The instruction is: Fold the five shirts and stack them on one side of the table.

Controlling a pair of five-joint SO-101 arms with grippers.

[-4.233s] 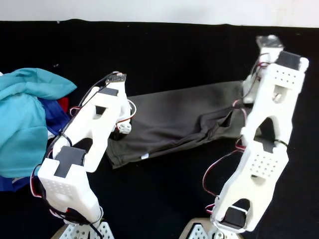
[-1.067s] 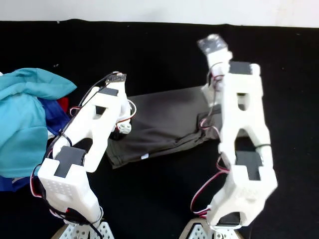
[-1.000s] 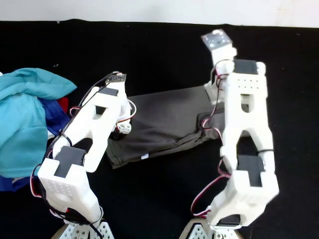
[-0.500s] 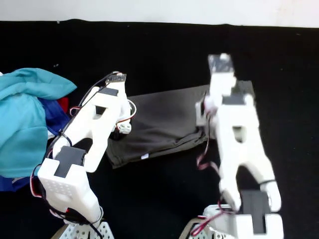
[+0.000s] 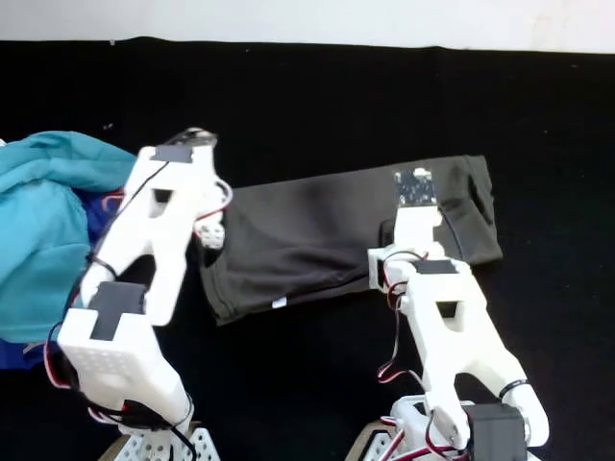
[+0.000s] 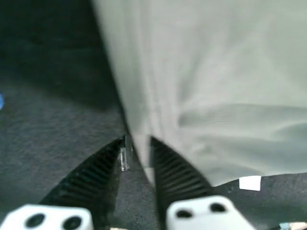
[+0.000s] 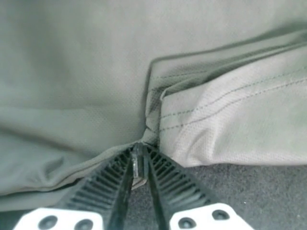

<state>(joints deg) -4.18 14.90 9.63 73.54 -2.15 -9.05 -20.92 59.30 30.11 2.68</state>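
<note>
My left gripper [image 6: 137,149] is slightly open and my right gripper [image 7: 139,162] pinches an edge of the grey shirt [image 5: 317,235] on the black table [image 5: 288,96], with a white wall [image 5: 307,17] behind

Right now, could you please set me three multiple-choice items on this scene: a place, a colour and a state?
1. The crumpled teal cloth shirt lies on the black-covered table at its: A left edge; B middle; C right edge.
2. The long flat shirt spread mid-table is: A red; B dark grey; C white.
3. The left gripper is: A wide open; B slightly open at the flat shirt's edge; C holding the teal shirt.
Key: 1A, heaped there; 2B, grey from above; 3B, a small gap shows between its fingers.
</note>
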